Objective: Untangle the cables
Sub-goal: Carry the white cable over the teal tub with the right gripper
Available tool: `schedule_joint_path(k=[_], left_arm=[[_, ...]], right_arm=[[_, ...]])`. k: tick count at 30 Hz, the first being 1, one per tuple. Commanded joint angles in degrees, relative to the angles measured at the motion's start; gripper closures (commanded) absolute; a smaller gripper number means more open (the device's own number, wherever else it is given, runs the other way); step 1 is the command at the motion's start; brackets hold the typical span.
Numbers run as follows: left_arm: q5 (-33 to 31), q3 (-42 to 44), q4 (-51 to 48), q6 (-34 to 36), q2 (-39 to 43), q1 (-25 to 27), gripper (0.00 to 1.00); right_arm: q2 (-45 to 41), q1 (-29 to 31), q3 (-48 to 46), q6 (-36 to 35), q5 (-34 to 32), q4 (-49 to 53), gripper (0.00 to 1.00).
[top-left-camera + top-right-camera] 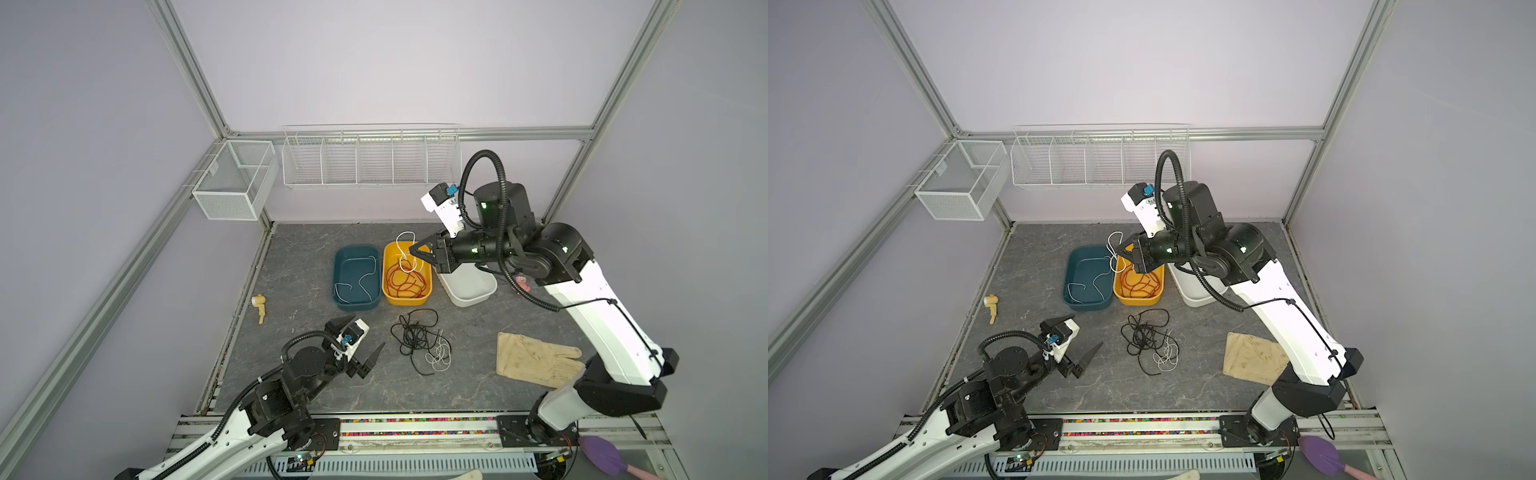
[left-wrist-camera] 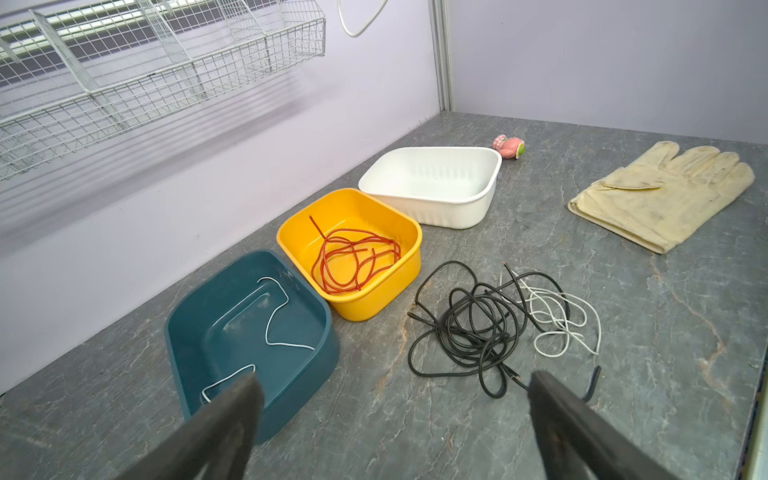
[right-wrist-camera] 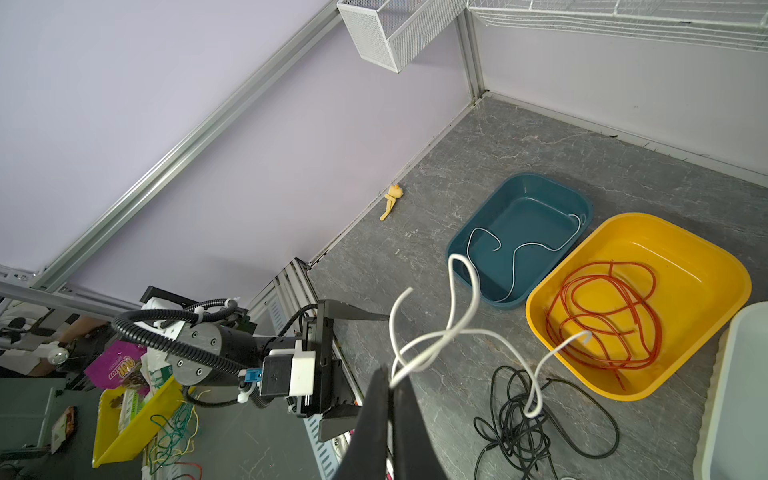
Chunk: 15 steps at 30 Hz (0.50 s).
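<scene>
The right claw (image 1: 417, 254) is clamped on the lifted white cable (image 3: 451, 328) and hangs above the yellow tub (image 1: 387, 291). The cable's loops dangle over that tub, and whether they touch anything in it cannot be told. Inside the yellow tub lies the red-orange cable (image 2: 353, 266), coiled on the bottom. This tub is the middle one of a row of three toward the back edge of the bench (image 1: 316, 374), between the teal tub (image 1: 337, 266) on the left-edge side and the white tub (image 1: 478, 291) on the right-edge side. A loose white cable (image 2: 274, 320) winds across the floor of the teal tub. Near the bench's middle, the black cable (image 2: 469, 320) lies in a tangled heap, with a small white cable (image 2: 561, 320) knotted into its right-edge side. The left claw (image 2: 392, 386) hovers low near the front edge with its jaws wide apart, gripping nothing, just beside that heap. A cream glove (image 1: 536, 357) lies flat toward the right edge, and a small yellow object (image 1: 259, 307) lies by the left edge.
</scene>
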<state>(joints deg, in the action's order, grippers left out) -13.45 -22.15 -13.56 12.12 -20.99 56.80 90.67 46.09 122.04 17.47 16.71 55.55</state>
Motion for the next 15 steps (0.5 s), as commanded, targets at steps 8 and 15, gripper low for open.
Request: schedule_joint_path(k=[8, 15], left_arm=[[0.9, 1.0, 0.8, 0.9, 0.8, 0.2, 0.01], [1.8, 1.2, 1.0, 1.0, 1.2, 0.2, 0.01]], right_arm=[[2.6, -1.6, -3.3, -0.1, 2.5, -6.3, 0.93], [6.4, -2.2, -2.8, 1.3, 4.4, -8.7, 0.93]])
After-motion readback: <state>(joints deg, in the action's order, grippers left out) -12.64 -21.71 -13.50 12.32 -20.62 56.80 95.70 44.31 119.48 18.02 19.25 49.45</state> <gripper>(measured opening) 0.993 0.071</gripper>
